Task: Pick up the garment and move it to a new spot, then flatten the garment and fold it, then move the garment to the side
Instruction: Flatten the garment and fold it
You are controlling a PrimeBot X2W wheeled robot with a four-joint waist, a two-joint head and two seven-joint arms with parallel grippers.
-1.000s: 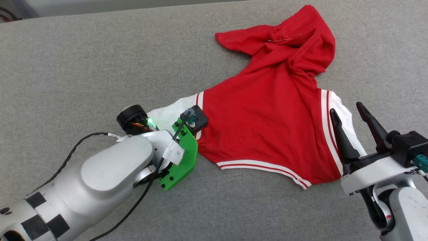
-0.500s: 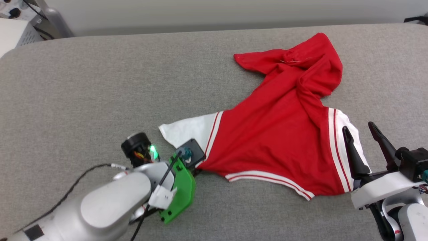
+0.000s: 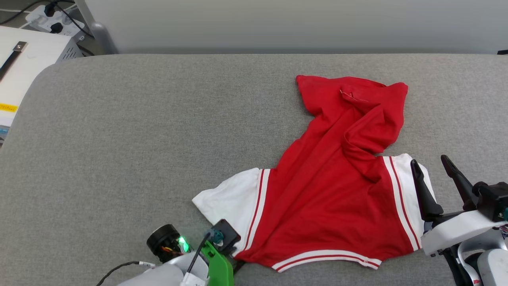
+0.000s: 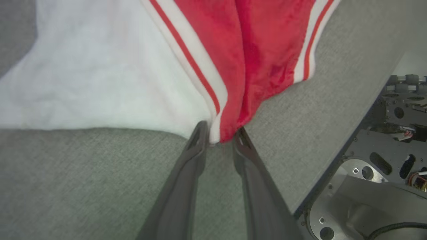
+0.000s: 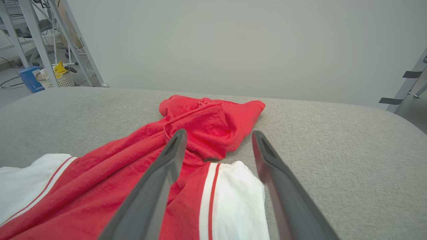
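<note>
The head view as a whole has been shifted since the earlier pictures, so the camera has been moved. Even so, the garment (image 3: 329, 198) is seen changed in shape: its far, bunched end, peaked before, is now broader and flatter along the top, and more of the white sleeve on the robot's left has been uncovered. The garment is laid on the right half of the table (image 3: 139, 131), its striped hem near the edge closest to the robot. It is a soft red jersey with a fine knit. The near part is spread fairly smooth, while the far part is gathered into deep, rounded folds. Two short white sleeves are set off by red-and-white striped trim. The near corner, where white sleeve, trim and red body meet, is between the partly open jaws of the left gripper (image 4: 220, 133). The right gripper (image 3: 429, 161) is held at the other sleeve with its long, dark, tapered fingers spread wide and nothing between them; whether cloth is touched cannot be told. The table is covered in coarse grey woven fabric with rounded corners. A glossy green bracket (image 3: 218, 270) is carried on the left wrist, and a plain pale wall (image 3: 278, 24) is seen behind.
</note>
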